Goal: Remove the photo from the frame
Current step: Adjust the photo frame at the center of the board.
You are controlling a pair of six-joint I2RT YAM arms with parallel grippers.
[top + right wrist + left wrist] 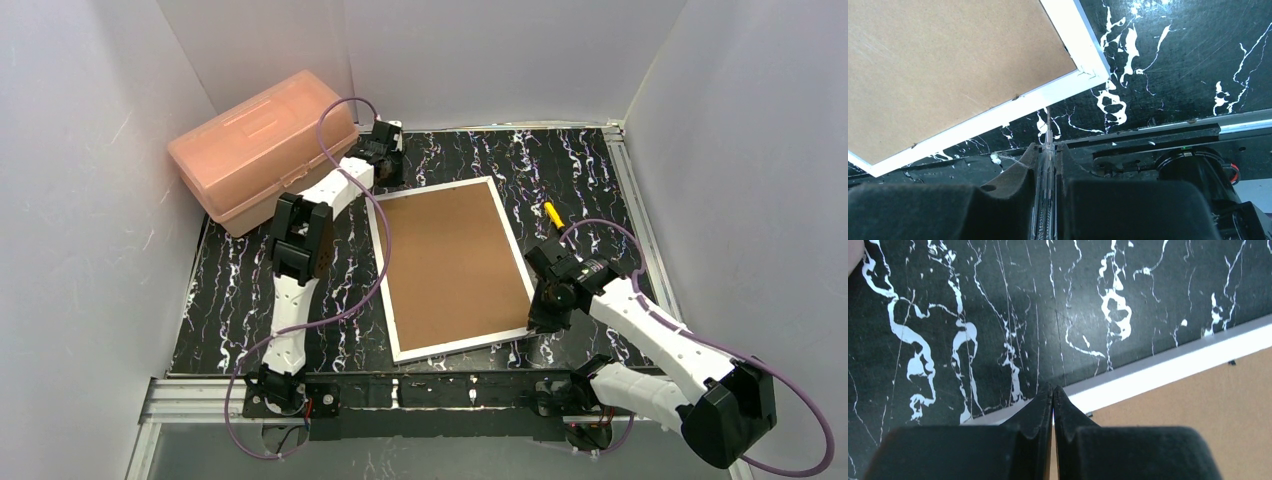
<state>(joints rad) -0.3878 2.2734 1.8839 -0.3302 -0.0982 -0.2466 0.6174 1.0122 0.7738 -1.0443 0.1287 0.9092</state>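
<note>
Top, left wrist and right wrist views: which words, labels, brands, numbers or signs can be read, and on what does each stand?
No text can be read in any view.
Brown fibreboard back of the white-bordered picture frame: blank.
Translucent pink plastic box: moulded ridges only.
Small yellow object: too small to tell.
Thin clear tool in the right gripper: no marking shows.

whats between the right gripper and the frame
Only the thin tip of the tool the right gripper holds, pointing at the frame's border over bare table; right wrist view.
</note>
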